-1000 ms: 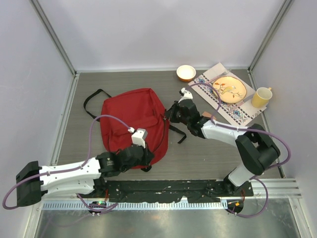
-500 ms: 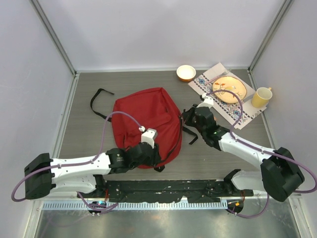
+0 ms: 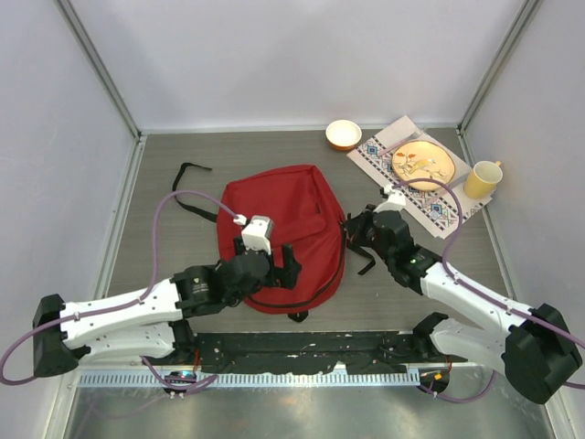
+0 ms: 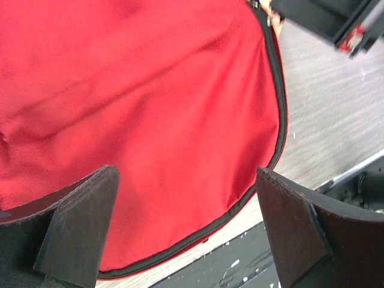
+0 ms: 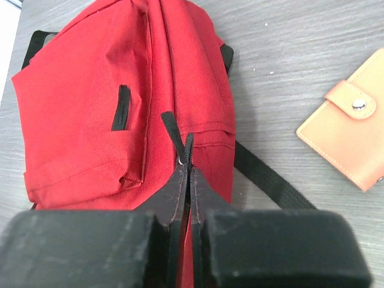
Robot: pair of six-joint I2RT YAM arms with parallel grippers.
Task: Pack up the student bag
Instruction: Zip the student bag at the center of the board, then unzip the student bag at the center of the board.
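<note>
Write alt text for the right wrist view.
The right gripper, its two dark fingers pinched shut, holds a black pull tab at the edge of a red backpack lying on a grey wood-grain table. An orange snap-button wallet lies to the right, apart from the bag.

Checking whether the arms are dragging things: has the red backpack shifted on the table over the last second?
Yes. The student bag has slid right, closer to the patterned placemat, which stayed put.
</note>
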